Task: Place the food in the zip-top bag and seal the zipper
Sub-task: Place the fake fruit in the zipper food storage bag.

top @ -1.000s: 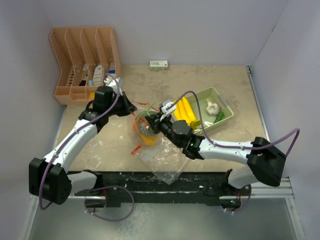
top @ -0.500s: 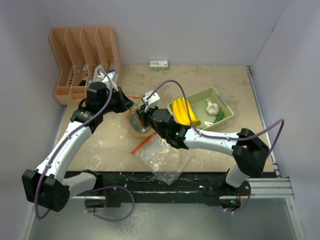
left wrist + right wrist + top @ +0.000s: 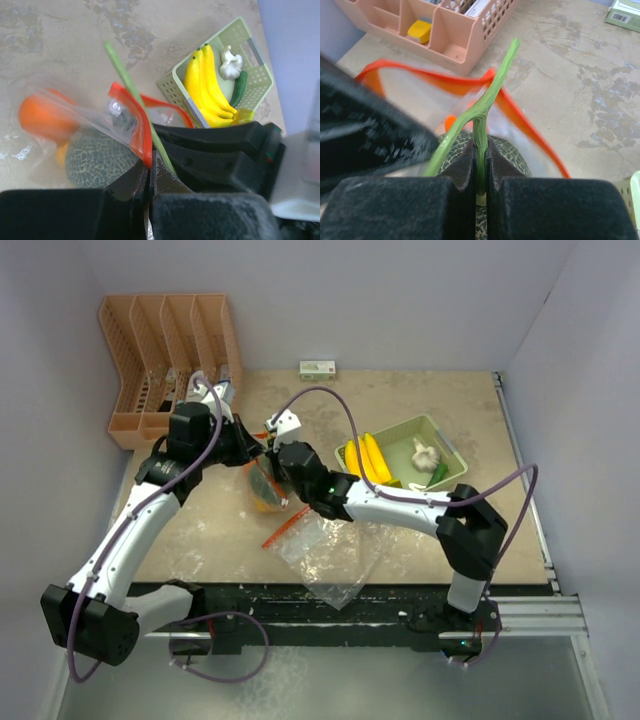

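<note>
A clear zip-top bag (image 3: 264, 488) with a red-orange zipper rim (image 3: 134, 112) hangs open between both grippers. My left gripper (image 3: 149, 167) is shut on that rim. My right gripper (image 3: 480, 150) is shut on the thin green stem (image 3: 492, 87) of a netted green melon (image 3: 95, 157), which sits in the bag's mouth. An orange (image 3: 42, 117) shows through the film beside it. In the top view the left gripper (image 3: 250, 447) and right gripper (image 3: 272, 462) almost touch. Yellow bananas (image 3: 365, 460), a white bulb (image 3: 425, 453) and a green piece (image 3: 438, 475) lie in the pale green tray (image 3: 452, 448).
A pink slotted organizer (image 3: 170, 365) stands at the far left, close behind the left gripper. A small box (image 3: 318, 369) lies by the back wall. Flat clear plastic (image 3: 325, 555) with a red strip (image 3: 283, 531) lies near the front edge.
The left gripper has risen, and the right has moved a little toward the far left with the bag and melon, away from the flat plastic. The right arm now stretches further across. Both stay shut.
</note>
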Robot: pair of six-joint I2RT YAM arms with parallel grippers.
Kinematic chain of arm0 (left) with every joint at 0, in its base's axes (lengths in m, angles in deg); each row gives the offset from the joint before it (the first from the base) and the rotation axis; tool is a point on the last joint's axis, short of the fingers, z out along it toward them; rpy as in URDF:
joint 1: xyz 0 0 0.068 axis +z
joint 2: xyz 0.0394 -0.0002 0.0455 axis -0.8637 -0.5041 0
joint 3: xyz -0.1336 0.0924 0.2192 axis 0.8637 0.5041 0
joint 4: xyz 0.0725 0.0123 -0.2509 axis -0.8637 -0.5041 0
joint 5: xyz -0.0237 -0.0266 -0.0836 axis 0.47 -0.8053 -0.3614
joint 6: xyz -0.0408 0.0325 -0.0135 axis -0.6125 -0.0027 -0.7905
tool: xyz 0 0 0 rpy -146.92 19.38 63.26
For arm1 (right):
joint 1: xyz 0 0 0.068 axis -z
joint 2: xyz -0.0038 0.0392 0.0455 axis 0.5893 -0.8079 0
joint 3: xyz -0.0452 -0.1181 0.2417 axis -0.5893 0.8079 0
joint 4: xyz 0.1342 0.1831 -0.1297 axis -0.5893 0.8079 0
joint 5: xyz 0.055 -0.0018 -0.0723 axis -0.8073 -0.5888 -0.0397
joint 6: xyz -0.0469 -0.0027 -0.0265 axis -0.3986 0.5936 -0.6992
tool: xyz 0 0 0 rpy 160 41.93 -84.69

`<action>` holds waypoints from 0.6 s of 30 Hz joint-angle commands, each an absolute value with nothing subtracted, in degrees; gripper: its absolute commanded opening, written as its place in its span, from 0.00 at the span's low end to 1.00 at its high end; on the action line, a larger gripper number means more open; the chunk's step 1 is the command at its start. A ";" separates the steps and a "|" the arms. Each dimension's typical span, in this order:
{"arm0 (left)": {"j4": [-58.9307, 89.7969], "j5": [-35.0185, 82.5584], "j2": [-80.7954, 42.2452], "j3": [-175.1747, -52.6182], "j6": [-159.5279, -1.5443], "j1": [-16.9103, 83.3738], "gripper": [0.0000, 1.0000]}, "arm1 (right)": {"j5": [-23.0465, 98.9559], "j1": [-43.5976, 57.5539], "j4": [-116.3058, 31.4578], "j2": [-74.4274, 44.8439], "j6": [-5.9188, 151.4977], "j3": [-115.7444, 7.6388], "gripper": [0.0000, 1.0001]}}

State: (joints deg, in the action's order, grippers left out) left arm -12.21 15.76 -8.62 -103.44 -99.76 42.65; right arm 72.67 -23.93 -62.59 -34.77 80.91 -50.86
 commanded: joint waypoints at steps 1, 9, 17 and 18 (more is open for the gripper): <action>-9.55 10.98 -7.48 -109.58 -99.06 42.21 0.00 | 76.00 -23.57 -53.77 -40.21 82.24 -55.59 0.00; -10.22 13.06 -8.29 -111.33 -97.77 42.26 0.00 | 72.82 -23.48 -56.49 -38.34 80.58 -52.84 0.00; -7.39 13.46 -11.29 -108.86 -97.70 42.30 0.00 | 53.10 -23.47 -65.48 -27.04 76.81 -45.15 0.18; -7.30 13.37 -11.43 -108.92 -97.70 42.25 0.00 | 52.30 -23.48 -65.13 -26.63 76.70 -45.27 0.25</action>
